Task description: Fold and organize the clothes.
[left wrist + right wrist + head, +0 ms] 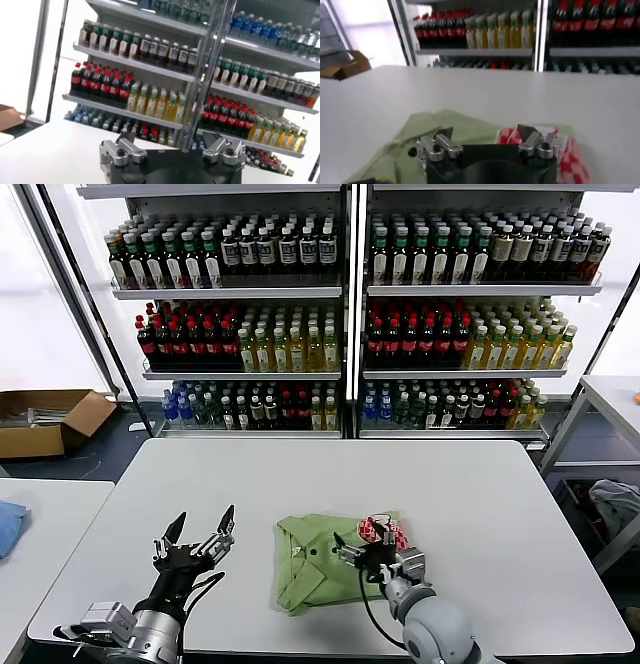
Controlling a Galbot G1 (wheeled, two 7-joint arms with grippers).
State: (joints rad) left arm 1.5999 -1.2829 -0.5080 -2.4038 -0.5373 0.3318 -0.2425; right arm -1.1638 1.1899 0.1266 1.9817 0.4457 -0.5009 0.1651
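A light green shirt (318, 559) lies folded near the table's front edge, with dark buttons and a red-and-white checkered logo (385, 532) at its right side. My right gripper (362, 542) is open, empty, low over the shirt's right part beside the logo. In the right wrist view the shirt (445, 127) and logo (570, 155) lie just past the gripper (485, 132). My left gripper (200, 529) is open and empty, raised above the table to the left of the shirt; in the left wrist view it (172, 142) faces the shelves. Only one shirt shows.
The white table (480, 484) spans the view. A blue cloth (10, 524) lies on a side table at far left. A cardboard box (45, 419) sits on the floor. Shelves of bottles (340, 314) stand behind. A grey table (615, 399) is at far right.
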